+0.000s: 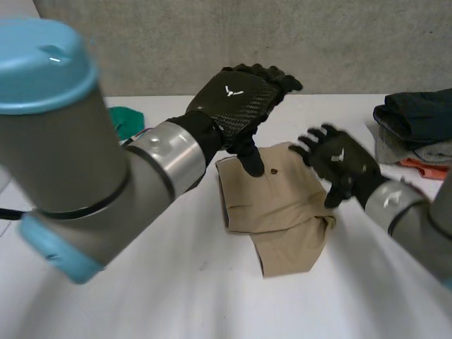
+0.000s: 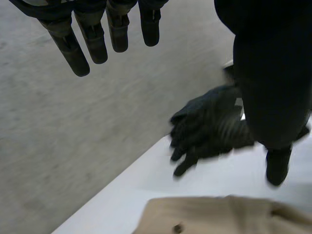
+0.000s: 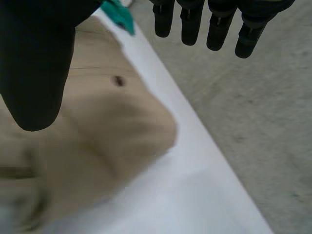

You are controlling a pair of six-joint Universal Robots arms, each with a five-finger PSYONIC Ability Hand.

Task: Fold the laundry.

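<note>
1. Head view:
   - The tan shorts (image 1: 275,212) lie folded on the white table (image 1: 141,296), near its middle. A small dark button (image 1: 274,170) shows near their far edge.
   - The left hand (image 1: 236,99) is up in the air above the far-left corner of the shorts. Its fingers are loosely extended and its thumb points down. It is empty and not touching the cloth.
   - The right hand (image 1: 339,159) is over the right edge of the shorts with its fingers spread wide, gripping nothing. It is not touching the fabric.
   - A green cloth (image 1: 126,120) lies at the far left of the table, partly behind the left arm (image 1: 85,176).
   - A pile of clothes (image 1: 417,120) sits at the far right, with a dark item on top and grey and orange under it, well apart from the shorts.

2. Left wrist view:
   - The left hand (image 2: 268,83) has straight fingers and its thumb out to the side, with a wide gap between them and nothing in it.
   - The tan shorts (image 2: 229,214) and the button (image 2: 178,227) are below the hand, on the table (image 2: 141,187).
   - The right hand (image 2: 209,124) is seen past the thumb, with its fingers splayed over the table.
   - The grey wall (image 2: 73,136) lies beyond the table edge.

3. Right wrist view:
   - The right hand (image 3: 219,24) has straight fingers set well apart from the thumb and holds nothing.
   - The tan shorts (image 3: 97,141) lie below the thumb and palm, and the button (image 3: 117,81) is visible.
   - A bit of the green cloth (image 3: 118,13) is past the shorts, near the fingertips.
   - The table (image 3: 195,195) edge runs just beside the shorts, and the wall (image 3: 253,107) is behind the fingers.
</note>
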